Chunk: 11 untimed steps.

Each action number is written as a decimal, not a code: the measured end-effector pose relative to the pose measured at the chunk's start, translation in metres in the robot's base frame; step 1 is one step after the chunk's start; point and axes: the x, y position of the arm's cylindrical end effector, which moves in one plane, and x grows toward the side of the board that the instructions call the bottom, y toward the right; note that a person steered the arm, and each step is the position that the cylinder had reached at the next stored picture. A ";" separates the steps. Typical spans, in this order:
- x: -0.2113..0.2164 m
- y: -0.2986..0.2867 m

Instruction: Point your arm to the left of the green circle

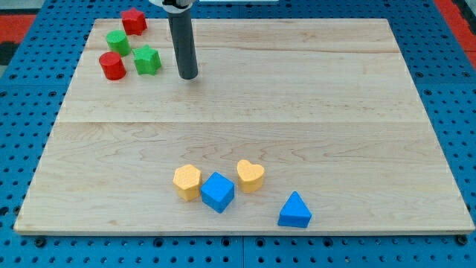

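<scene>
The green circle (117, 41) sits near the board's top left corner. A red block (134, 21) lies just above and right of it, a red cylinder (113, 66) below it, and a green star (147, 60) to its lower right. My tip (188, 76) rests on the board to the right of the green star, well right of the green circle and apart from every block.
The wooden board (297, 112) lies on a blue pegboard. Near the view's bottom stand a yellow block (187, 182), a blue cube (217, 192), a yellow heart (250, 175) and a blue triangle (295, 211).
</scene>
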 end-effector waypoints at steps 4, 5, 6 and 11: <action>0.022 -0.171; 0.022 -0.182; 0.020 -0.189; -0.148 -0.145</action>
